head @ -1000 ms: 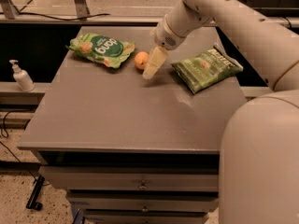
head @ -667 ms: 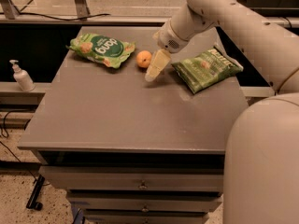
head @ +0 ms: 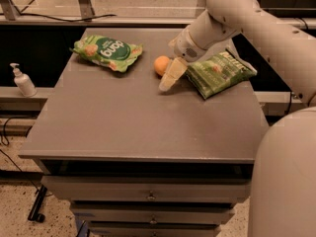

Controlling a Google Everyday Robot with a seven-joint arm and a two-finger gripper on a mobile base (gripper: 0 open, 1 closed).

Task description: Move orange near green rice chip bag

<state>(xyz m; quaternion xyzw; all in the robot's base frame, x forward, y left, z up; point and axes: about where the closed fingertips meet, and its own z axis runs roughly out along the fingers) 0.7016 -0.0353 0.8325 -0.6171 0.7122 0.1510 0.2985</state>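
The orange [head: 161, 64] lies on the grey table [head: 138, 127], at the back middle. The green rice chip bag [head: 107, 52] lies flat at the back left, about a hand's width left of the orange. My gripper [head: 170, 77] reaches down from the upper right and rests right beside the orange, on its right side, touching or nearly touching it. Part of the orange's right edge is hidden behind the gripper.
A darker green speckled chip bag [head: 219, 72] lies just right of the gripper. A white pump bottle [head: 22, 81] stands on a ledge left of the table. Drawers [head: 150, 195] sit under the table's front edge. My arm [head: 256, 23] spans the right side.
The orange and the gripper have both shifted a little to the right, away from the rice chip bag. Both bags have stayed in place.
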